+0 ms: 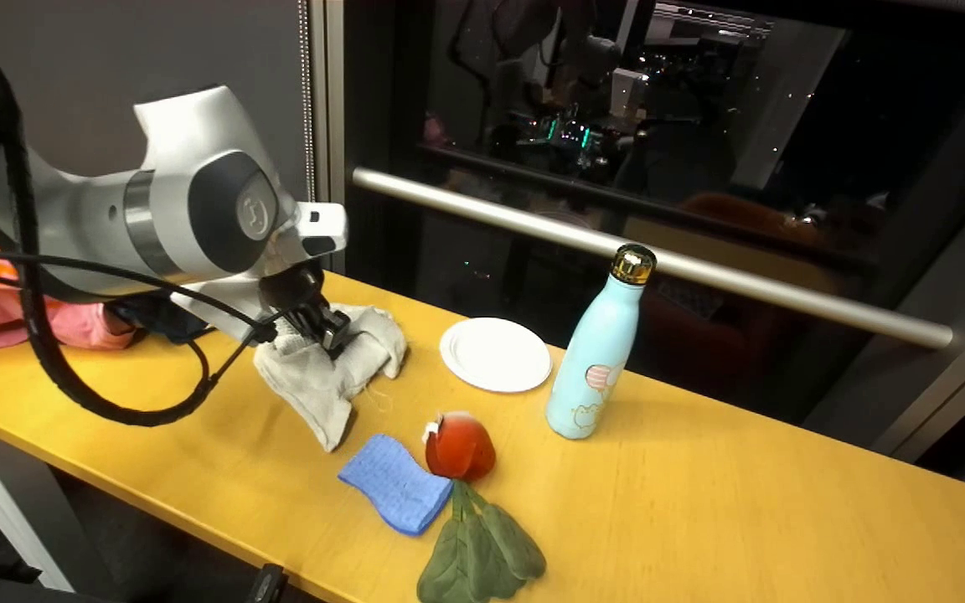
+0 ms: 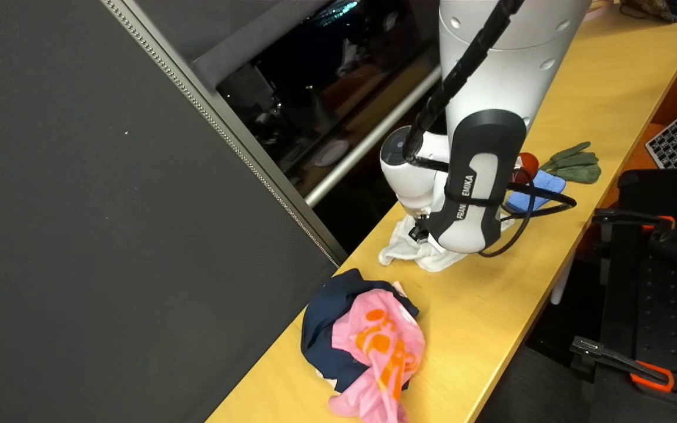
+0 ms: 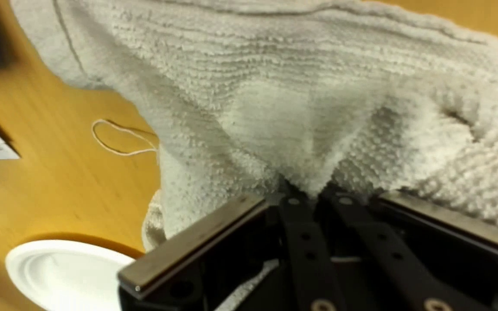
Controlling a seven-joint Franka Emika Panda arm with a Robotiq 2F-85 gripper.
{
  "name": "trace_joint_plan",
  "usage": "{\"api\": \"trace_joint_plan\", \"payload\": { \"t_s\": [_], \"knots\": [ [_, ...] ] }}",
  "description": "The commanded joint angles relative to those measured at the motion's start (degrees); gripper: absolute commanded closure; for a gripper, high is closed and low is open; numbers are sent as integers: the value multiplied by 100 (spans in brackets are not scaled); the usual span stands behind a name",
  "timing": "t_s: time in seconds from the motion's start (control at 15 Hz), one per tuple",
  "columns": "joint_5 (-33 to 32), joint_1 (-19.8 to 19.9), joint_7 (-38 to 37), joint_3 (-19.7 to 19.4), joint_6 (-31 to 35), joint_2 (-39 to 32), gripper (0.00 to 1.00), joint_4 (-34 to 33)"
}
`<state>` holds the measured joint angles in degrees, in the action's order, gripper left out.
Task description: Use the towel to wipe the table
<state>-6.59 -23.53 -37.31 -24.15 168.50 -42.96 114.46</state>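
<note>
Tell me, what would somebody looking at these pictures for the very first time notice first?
Probably the big white robot arm reaching over the yellow table, with its black pincer shut on a pale towel. Next, perhaps, the light blue bottle with its gold cap, standing beside the white plate. In both exterior views, a bright pink cloth with orange patterns also pops out, lying partly over dark blue fabric.

Cream towel [image 3: 283, 99], orange-patterned pink cloth [image 2: 378, 348]
</note>
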Motion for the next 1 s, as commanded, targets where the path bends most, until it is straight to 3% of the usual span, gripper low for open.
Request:
{"api": "trace_joint_plan", "payload": {
  "t_s": [0.0, 0.33, 0.73, 0.93],
  "knots": [
    [-82, -806, 57, -230, 645, 505, 98, 813],
    [253, -1254, 621, 94, 1420, 1269, 98, 1973],
    [940, -1149, 1467, 377, 1844, 1756, 98, 2807],
    [1204, -1302, 1756, 285, 1984, 1884, 98, 3076]
  ]
}}
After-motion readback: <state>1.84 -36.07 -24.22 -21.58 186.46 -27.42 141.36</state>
